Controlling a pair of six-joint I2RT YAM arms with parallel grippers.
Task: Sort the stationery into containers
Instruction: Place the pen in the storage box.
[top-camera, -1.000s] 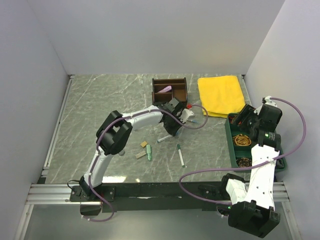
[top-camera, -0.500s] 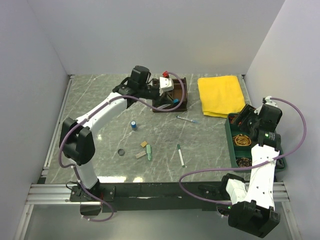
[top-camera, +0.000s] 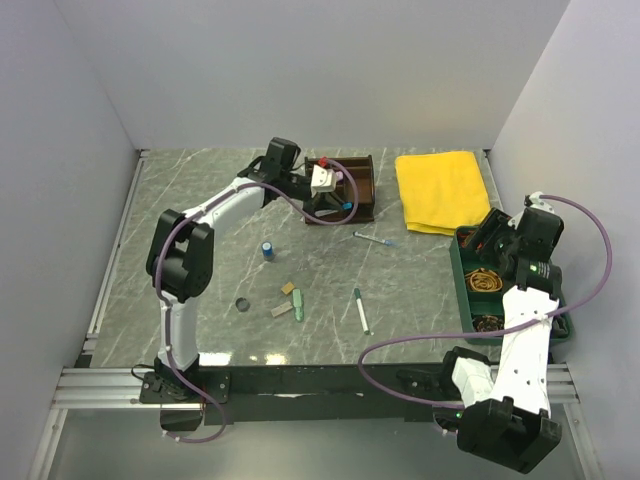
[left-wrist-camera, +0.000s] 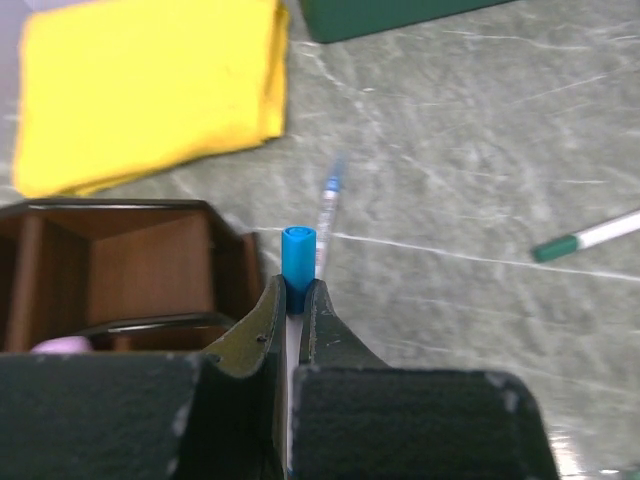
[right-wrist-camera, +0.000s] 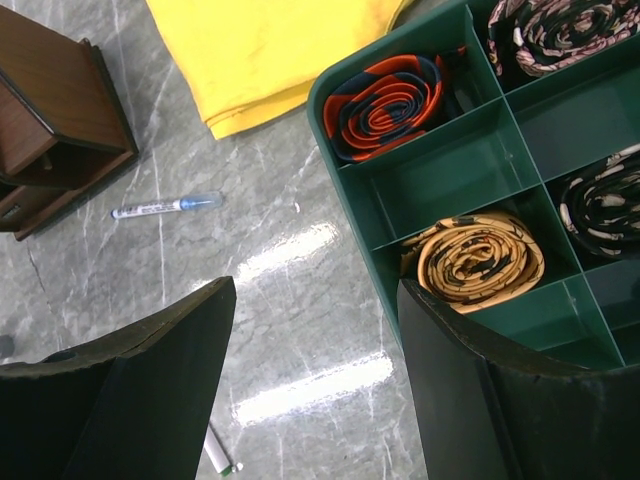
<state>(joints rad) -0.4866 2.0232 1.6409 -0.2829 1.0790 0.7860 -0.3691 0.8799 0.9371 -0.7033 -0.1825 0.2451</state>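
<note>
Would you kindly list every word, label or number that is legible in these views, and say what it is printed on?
None can be read.
The loose blue-capped pen carries dark print along its white barrel, but it is too small and blurred to make out.

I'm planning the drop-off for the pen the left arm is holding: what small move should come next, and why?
Probably shift the left end effector sideways, over an open compartment of the wooden organiser, before letting go. Its fingers are shut on the blue-capped pen, and in the wrist view the pen appears to sit just outside the organiser's wall, not above a compartment.
</note>
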